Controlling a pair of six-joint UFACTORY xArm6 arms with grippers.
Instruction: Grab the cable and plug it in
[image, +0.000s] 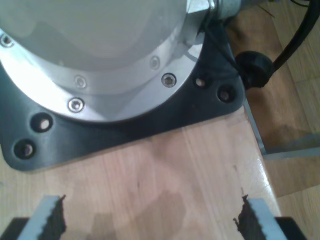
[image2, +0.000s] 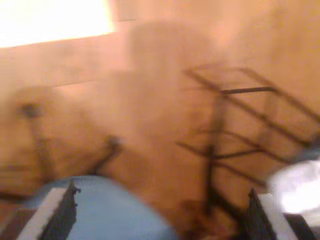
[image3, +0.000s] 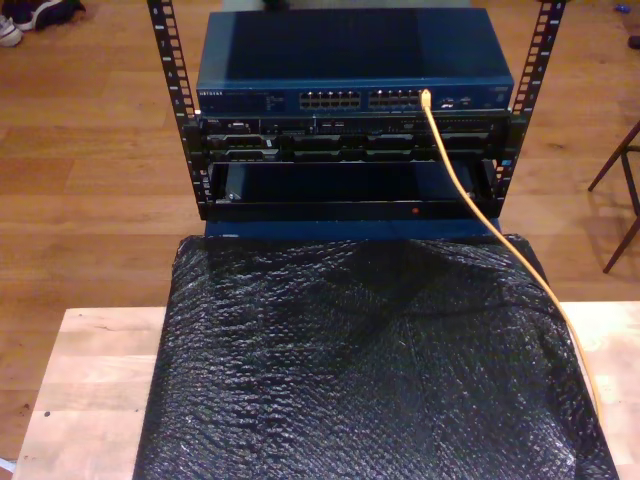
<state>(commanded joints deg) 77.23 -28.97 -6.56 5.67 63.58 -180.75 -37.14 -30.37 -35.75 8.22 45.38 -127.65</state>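
The yellow-orange cable (image3: 429, 113) has its end sitting in a port on the front of the blue network switch (image3: 355, 60) in the exterior view. From there it runs down toward that view's right, over the black sheet (image3: 360, 370). My first gripper (image: 150, 222) is open with nothing between its fingers (image: 50, 222), hovering over a bare wooden tabletop (image: 190, 170) just in front of an arm's round metal base (image: 100, 60). My second gripper (image2: 162, 215) is open too, with nothing between its fingers, in a blurred picture of wooden floor.
The switch sits on top of a black rack (image3: 350, 160) holding more equipment. A black base plate (image: 150, 120) and a black connector with cable (image: 255, 67) lie by the first gripper. A dark wire-frame stand (image2: 235, 130) and a blue rounded thing (image2: 110, 210) show near the second gripper.
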